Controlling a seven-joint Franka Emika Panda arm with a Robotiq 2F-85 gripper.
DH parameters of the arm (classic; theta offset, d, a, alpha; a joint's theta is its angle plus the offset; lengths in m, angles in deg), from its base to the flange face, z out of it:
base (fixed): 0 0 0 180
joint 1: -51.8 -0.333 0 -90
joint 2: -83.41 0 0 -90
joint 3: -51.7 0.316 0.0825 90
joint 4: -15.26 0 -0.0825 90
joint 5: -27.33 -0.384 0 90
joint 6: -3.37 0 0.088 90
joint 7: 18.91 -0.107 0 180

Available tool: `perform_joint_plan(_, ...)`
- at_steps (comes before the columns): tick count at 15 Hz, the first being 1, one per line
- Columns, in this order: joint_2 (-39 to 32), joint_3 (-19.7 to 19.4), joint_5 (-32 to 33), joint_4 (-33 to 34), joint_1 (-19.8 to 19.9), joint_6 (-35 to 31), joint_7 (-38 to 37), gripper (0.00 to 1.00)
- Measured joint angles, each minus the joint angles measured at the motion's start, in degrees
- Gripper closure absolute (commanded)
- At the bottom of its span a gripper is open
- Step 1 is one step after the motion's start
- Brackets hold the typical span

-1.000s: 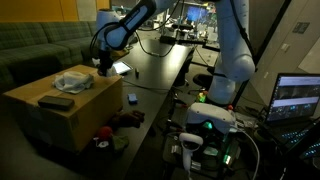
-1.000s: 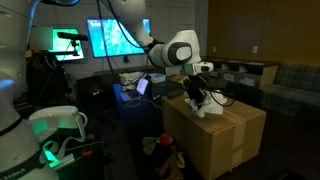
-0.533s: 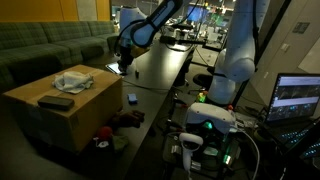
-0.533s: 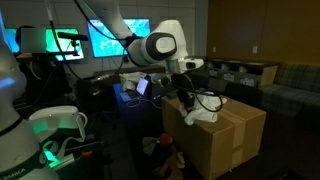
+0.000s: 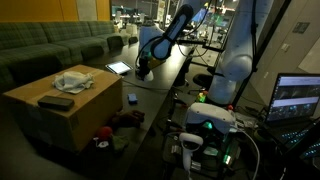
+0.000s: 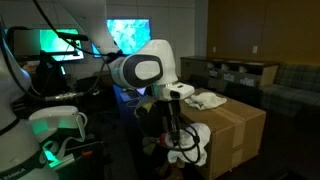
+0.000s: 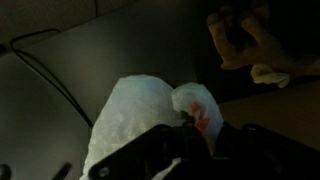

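My gripper (image 7: 190, 138) is shut on a thin white plastic bag (image 7: 140, 115) with a red patch (image 7: 200, 112) near the pinched part. In an exterior view the bag (image 6: 196, 141) hangs from the gripper (image 6: 172, 122) beside the cardboard box (image 6: 235, 130), off its near side. In an exterior view the gripper (image 5: 143, 69) is high over the long black table (image 5: 165, 75), well away from the box (image 5: 55, 115). A crumpled white cloth lies on top of the box in both exterior views (image 5: 75, 80) (image 6: 206, 98).
A dark flat remote-like object (image 5: 56, 101) lies on the box. A tablet (image 5: 119, 68) and a small blue item (image 5: 131, 99) sit on the black table. Green sofas (image 5: 45, 45) stand behind; a laptop (image 5: 299, 98) and the robot's lit base (image 5: 208, 125) are close by.
The arm has swung away from the top of the cardboard box toward the black table, carrying the white bag with it. The crumpled cloth on the box has stayed put.
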Motion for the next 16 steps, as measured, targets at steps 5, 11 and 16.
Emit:
perform_joint_plan(5,-8.0,-3.8,-0.4,-0.8,1.5,-8.3,0.2,0.98)
perform_joint_plan(11,-21.0,-4.0,-13.1,2.6,1.8,-16.4,9.2,0.98)
perform_joint_plan(16,-29.7,-1.3,-21.2,8.5,3.3,-17.5,15.5,0.98)
